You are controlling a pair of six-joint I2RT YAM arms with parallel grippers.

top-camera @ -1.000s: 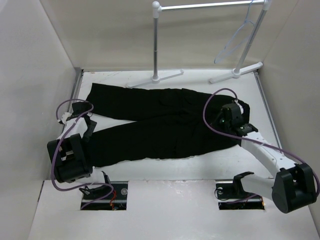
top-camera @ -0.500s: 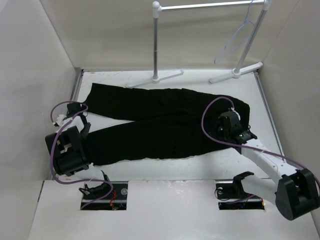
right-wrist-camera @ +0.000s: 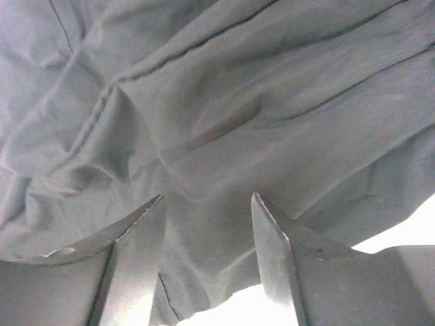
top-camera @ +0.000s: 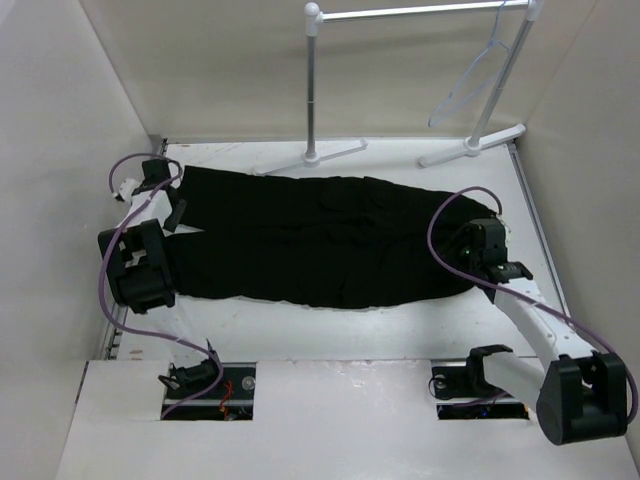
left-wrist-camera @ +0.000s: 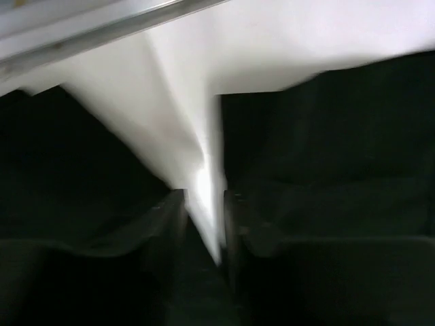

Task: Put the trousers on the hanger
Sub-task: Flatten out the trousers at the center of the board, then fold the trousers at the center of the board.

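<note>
The black trousers (top-camera: 330, 240) lie flat across the white table, legs to the left, waist to the right. At the leg ends on the far left is my left gripper (top-camera: 162, 190). Its blurred wrist view shows the left gripper (left-wrist-camera: 202, 204) with jaws a narrow way apart and white table between them, with trousers (left-wrist-camera: 326, 136) cloth to the right. My right gripper (top-camera: 478, 240) is at the waist end. In its wrist view the right gripper (right-wrist-camera: 207, 197) hangs open just above creased trousers (right-wrist-camera: 238, 88) cloth, gripping nothing. The pale hanger (top-camera: 470, 80) hangs from the rack rail at the back right.
A white rack with a grey post (top-camera: 313, 90) and T-shaped feet (top-camera: 470, 145) stands along the back of the table (top-camera: 300, 330). Walls close in on the left, right and back. A metal rail (left-wrist-camera: 102, 30) runs along the table's left edge.
The left arm has swung from the near leg end up to the far left corner, its jaws narrowing. The near leg has shifted up against the far leg. The right gripper has opened at the waist.
</note>
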